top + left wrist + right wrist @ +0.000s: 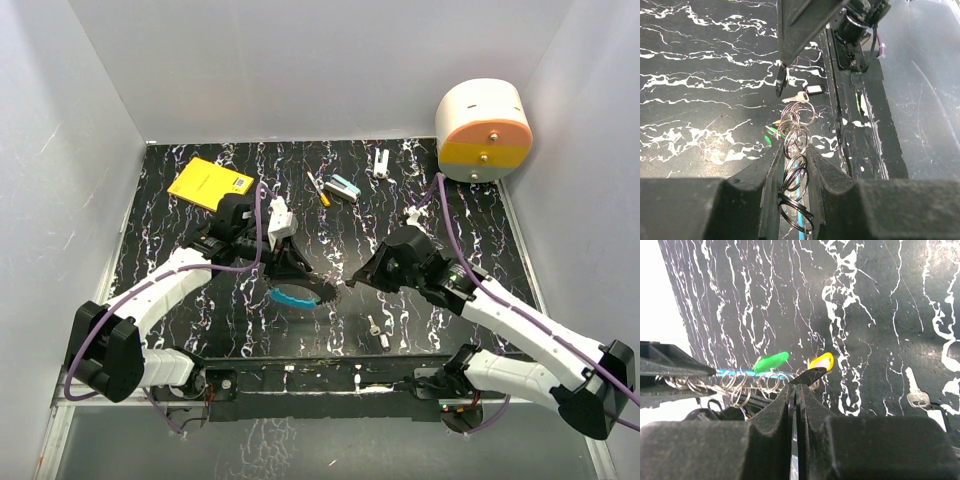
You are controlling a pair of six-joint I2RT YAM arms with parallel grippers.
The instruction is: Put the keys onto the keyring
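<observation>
My left gripper (293, 268) (792, 147) is shut on the keyring (799, 176), a thin silvery loop strung with several small rings. The keyring's blue arc (293, 297) (740, 373) is held well above the mat. Among the rings hang a green-headed key (771, 361) (769, 135) and a yellow-headed key (821, 360). My right gripper (352, 281) (799, 386) faces the loop from the right, shut on a small black-headed key (810, 376) (781, 82) whose tip is close to the rings. A silver key (914, 390) (796, 98) (373, 324) lies loose on the mat.
At the back of the black marbled mat lie a yellow notepad (210, 183), an orange-and-white pen (318, 187), a teal-and-white block (344, 188) and a white piece (382, 162). A white, orange and yellow drum (484, 130) stands back right. White walls enclose the mat.
</observation>
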